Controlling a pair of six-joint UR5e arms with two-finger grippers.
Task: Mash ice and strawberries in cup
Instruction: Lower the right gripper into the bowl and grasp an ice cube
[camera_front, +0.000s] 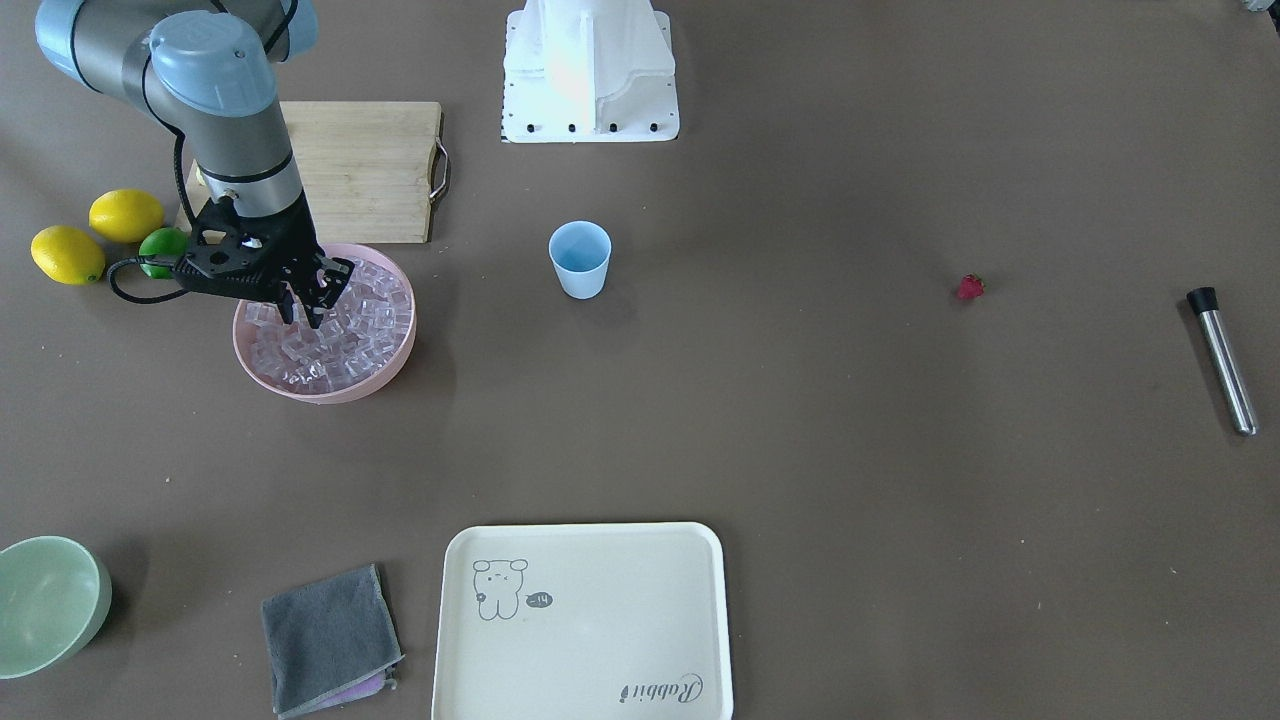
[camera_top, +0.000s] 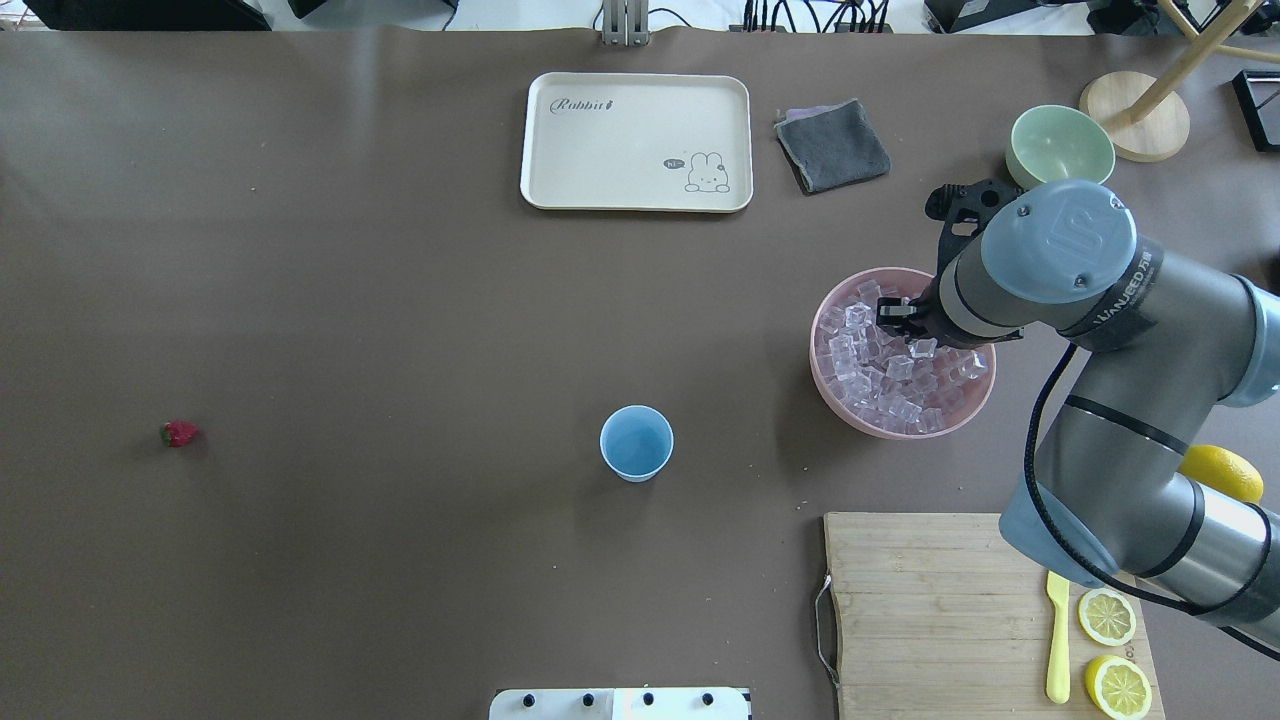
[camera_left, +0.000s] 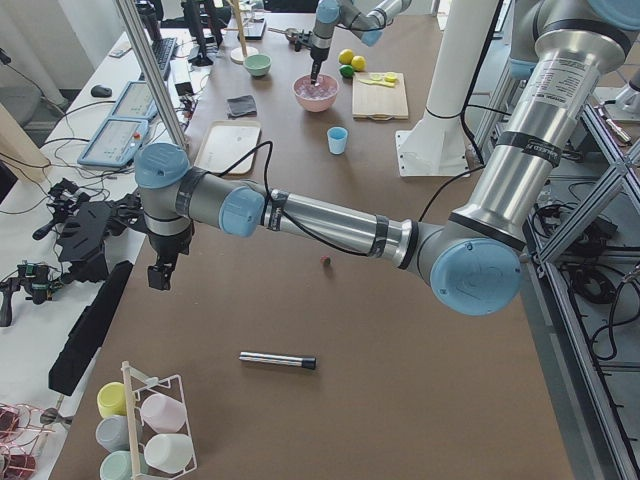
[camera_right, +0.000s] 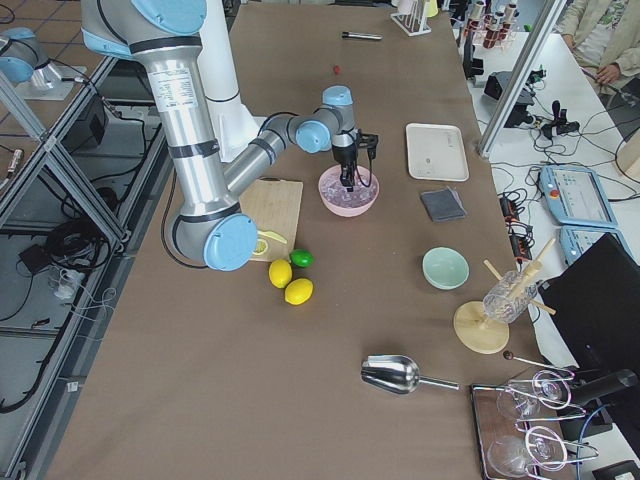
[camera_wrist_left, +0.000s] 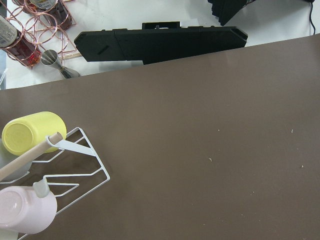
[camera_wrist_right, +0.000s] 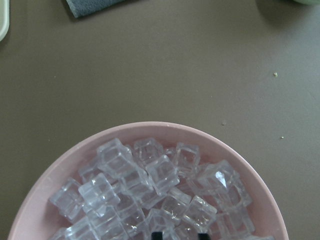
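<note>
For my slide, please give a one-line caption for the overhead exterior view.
Right gripper is just above the ice cubes in the pink bowl; the blue cup stands empty, the strawberry lies far left.

Right tool (camera_top: 897, 318) is just above the ice (camera_top: 885, 395) in the bowl (camera_top: 848, 414); cup (camera_top: 636, 443) and strawberry (camera_top: 180, 433) sit well apart.

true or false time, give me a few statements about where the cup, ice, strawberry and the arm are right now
1. The cup stands upright and empty. True.
2. The strawberry is inside the cup. False: it lies on the bare table, far from the cup.
3. The right end effector is just above the ice in the pink bowl. True.
4. The metal rod stands in the pink bowl. False: it lies flat on the table, on the far side of the strawberry from the bowl.
</note>
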